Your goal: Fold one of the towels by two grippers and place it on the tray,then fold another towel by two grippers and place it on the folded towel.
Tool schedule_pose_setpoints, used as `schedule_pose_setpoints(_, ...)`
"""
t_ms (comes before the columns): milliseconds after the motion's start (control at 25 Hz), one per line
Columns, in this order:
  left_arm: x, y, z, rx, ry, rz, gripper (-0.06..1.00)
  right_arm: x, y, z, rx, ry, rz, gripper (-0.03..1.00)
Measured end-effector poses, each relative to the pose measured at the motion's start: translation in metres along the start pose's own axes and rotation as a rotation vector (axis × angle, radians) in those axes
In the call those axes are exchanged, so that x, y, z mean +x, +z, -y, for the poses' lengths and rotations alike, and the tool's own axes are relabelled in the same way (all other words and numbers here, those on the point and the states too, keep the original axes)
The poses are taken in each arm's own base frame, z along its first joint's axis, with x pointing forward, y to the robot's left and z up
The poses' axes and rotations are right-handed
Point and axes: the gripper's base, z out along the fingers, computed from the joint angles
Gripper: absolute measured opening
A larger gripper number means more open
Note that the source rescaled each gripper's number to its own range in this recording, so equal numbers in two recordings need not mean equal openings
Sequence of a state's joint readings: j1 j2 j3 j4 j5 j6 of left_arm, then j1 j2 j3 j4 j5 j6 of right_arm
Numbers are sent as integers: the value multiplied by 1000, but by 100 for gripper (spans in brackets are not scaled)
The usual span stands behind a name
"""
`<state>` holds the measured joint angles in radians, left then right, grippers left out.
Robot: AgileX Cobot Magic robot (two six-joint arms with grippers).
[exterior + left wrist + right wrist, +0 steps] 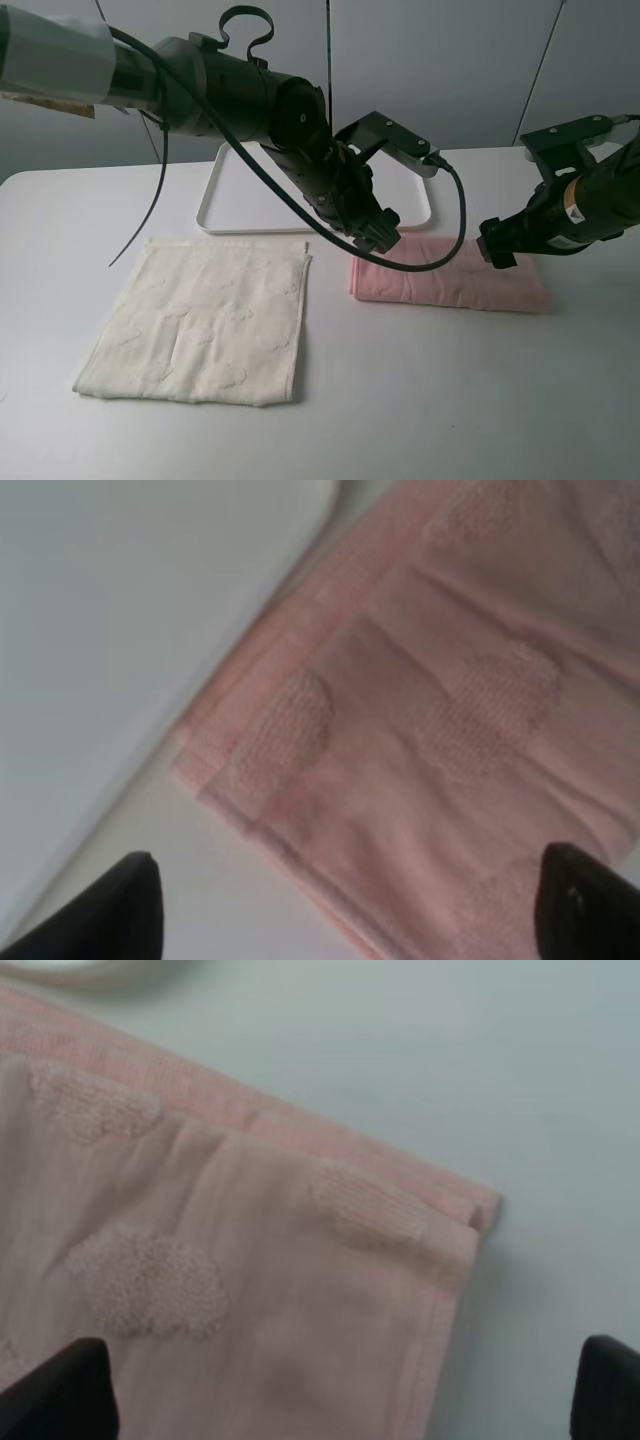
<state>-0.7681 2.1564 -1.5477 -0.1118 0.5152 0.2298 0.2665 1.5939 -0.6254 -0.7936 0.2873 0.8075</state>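
The pink towel (450, 283) lay on the tabletop (450, 400) just in front of the tray (235, 200), folded once into a long strip with its doubled edges showing at both ends, most likely so that a second fold could shorten it before it went onto the tray. The tray itself stood bare at the back, with nothing on it yet. The cream towel (200, 320) lay spread flat and unfolded well to the left, apparently left for the second half of the job. The left arm reached across the middle so that each arm could take one end of the strip, a sensible arrangement for lifting both ends together. The left fingers (120, 905) were spread wide above the strip's left end, near its layered corner, and they held nothing; the cloth lay flat and slack between them. The right fingers (65, 1390) were likewise spread wide over the right end, beside the folded corner, and gripped nothing. Neither pair of tips touched the towel.
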Motion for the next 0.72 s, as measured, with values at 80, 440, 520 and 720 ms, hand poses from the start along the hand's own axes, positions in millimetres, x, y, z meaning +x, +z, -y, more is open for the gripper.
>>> schedule_pose_setpoints(80,1,0,0,4,-21,-18,97,1,0,2,23,21,-20,100)
schedule_pose_setpoints(440,-17,-1,-17,-20,-175,-211,97,-25,-12,2,12,47,-146,100)
schedule_pose_setpoints(520,-21,7,-21,-40,-209,-248,97,-30,-11,1,-9,22,-243,100)
schedule_pose_setpoints(720,-18,27,-24,-63,-277,-307,97,-43,-9,12,-134,173,-321,100)
